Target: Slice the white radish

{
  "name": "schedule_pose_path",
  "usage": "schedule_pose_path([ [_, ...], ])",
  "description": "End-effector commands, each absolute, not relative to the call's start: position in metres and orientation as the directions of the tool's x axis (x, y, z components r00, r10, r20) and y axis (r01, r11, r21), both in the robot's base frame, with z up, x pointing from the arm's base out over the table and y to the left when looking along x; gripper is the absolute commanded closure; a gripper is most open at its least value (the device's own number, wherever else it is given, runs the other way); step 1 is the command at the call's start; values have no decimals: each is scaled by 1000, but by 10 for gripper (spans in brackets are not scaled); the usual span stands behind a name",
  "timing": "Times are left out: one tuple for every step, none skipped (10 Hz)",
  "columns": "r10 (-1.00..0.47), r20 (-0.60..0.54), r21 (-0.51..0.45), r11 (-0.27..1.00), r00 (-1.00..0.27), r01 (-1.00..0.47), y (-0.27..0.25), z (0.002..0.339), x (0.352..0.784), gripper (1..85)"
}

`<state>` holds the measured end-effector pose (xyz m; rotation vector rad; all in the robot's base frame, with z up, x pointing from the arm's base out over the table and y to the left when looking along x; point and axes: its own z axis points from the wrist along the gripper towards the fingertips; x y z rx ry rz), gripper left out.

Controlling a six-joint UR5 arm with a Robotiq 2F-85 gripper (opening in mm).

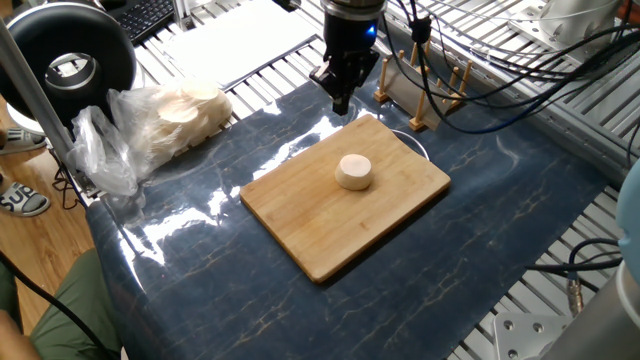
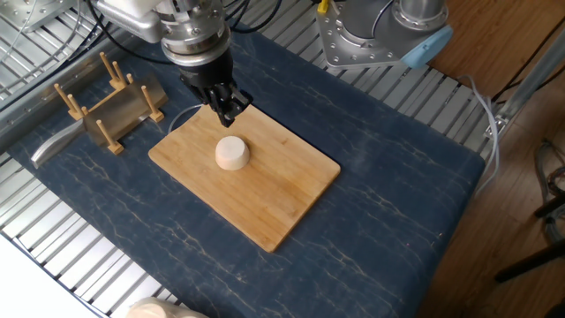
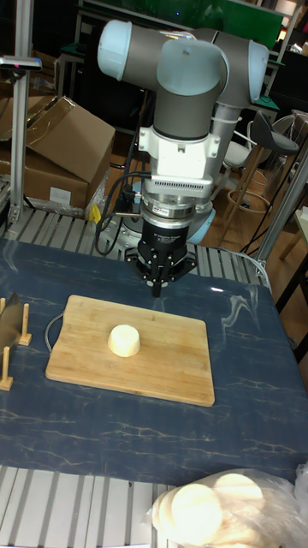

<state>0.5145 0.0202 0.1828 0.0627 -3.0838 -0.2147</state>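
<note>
Right, I see the white radish (image 1: 353,171) sitting whole near the middle of the cutting board (image 1: 300,215). My gripper (image 1: 342,103) hangs high above the board, fingers pressed together, holding nothing.

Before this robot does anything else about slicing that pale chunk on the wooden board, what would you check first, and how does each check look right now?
1. Whole cream-white radish chunk sits upright on the bamboo cutting board: ok.
2. Radish already sliced: not ok, it is one uncut piece.
3. End effector clear of the radish: ok, it hangs high above the board, apart from the chunk.
4. End effector holds a knife: not ok, its fingers look closed together with nothing between them.
5. Knife available: cannot tell for sure; a blade-like metal piece lies by the wooden peg rack.
6. Board free of other items: ok.
</note>
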Motion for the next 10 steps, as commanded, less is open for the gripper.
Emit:
schedule_pose_path([
  [-44,36,163,986,-998,-37,25,185,516,847],
  [-43,36,161,986,-998,-37,25,185,517,847],
  [-42,34,164,986,-999,-36,26,185,517,847],
  [-43,34,160,986,-998,-37,25,185,517,847],
  [-35,32,167,986,-999,-30,27,185,518,847],
  [-3,28,194,981,-1000,3,35,186,521,847],
  [59,29,222,973,-998,64,42,188,524,847],
  [103,26,193,975,-994,106,35,186,527,847],
  [116,15,144,983,-993,117,22,184,529,847],
  [118,43,171,978,-992,123,29,185,522,847],
])
